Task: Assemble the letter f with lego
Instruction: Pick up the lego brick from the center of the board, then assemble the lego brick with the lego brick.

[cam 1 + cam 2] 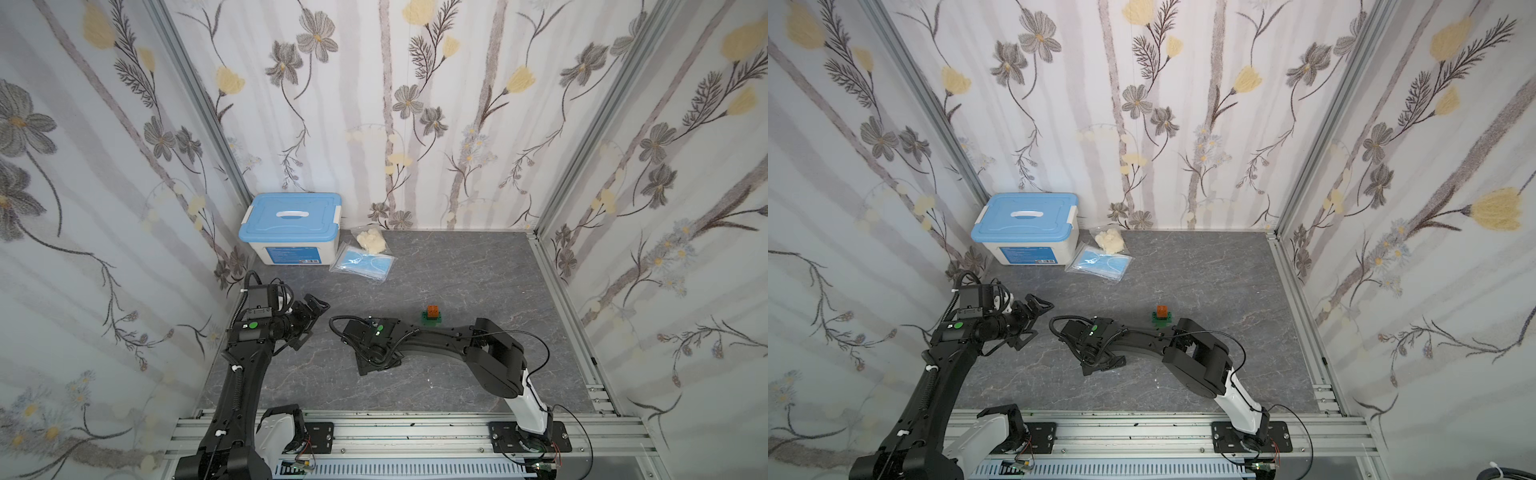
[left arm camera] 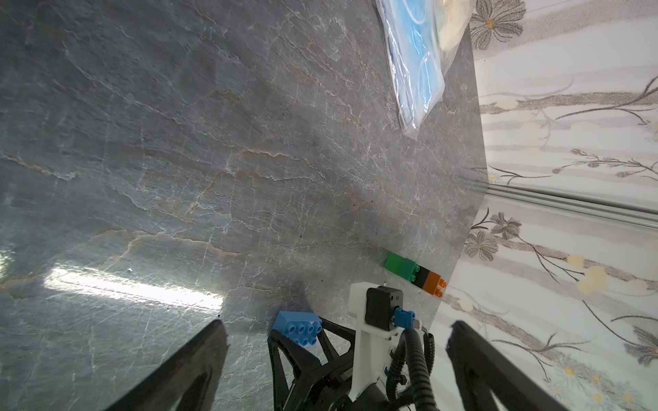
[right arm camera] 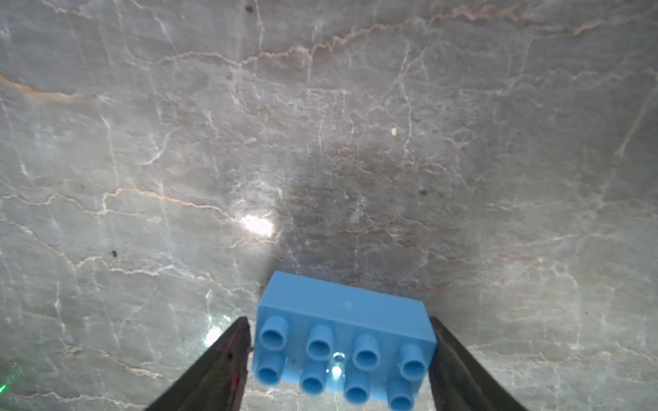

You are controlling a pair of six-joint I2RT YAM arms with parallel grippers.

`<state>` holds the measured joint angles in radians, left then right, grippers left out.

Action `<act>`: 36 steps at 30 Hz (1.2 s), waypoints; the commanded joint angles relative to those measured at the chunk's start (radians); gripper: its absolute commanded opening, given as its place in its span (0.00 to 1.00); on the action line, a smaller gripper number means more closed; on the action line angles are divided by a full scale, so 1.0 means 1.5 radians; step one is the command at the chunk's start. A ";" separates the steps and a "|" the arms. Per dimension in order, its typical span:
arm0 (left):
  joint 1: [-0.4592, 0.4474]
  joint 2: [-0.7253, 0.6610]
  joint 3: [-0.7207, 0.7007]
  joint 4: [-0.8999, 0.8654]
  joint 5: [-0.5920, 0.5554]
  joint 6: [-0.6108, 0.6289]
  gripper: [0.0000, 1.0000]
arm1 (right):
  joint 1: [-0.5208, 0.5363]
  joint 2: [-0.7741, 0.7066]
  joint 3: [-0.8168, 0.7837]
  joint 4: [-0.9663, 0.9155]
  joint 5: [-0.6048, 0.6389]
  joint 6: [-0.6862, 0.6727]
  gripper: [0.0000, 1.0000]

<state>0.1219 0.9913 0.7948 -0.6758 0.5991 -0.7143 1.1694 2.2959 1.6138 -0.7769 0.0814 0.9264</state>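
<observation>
Right gripper (image 3: 338, 320) straddles the light-blue 2x4 brick (image 3: 341, 341), which lies flat on the table (image 3: 320, 142) near the green-black-orange stack (image 2: 422, 275), studs up, long axis running finger to finger. Whether it is pinched yet cannot be told. Taken end-on, its underside is likely left free for pressing down. Left gripper (image 1: 313, 322) hangs wide open.
</observation>
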 commanded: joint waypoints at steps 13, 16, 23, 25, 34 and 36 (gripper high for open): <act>0.002 0.011 -0.011 0.033 0.006 0.022 0.98 | -0.013 -0.040 0.042 -0.051 0.027 -0.037 0.57; 0.001 0.008 -0.029 0.069 0.017 0.008 0.94 | -0.039 -0.094 0.051 -0.083 0.031 -0.076 0.57; -0.150 0.072 -0.037 0.201 0.003 -0.050 0.85 | -0.165 -0.240 0.019 -0.137 0.045 -0.154 0.59; -0.227 0.110 -0.034 0.272 -0.027 -0.081 0.84 | -0.205 -0.268 -0.002 -0.140 0.036 -0.170 0.60; -0.407 0.394 0.015 0.581 0.001 -0.148 0.74 | -0.342 -0.293 -0.046 -0.153 -0.003 -0.224 0.58; -0.417 0.436 0.024 0.623 0.012 -0.156 0.72 | -0.349 -0.283 -0.046 -0.153 -0.006 -0.229 0.57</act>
<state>-0.4877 1.5890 0.8127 0.0483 0.5808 -0.8982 0.6563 1.8561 1.5463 -1.0012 0.0883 0.6186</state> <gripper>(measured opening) 0.722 0.638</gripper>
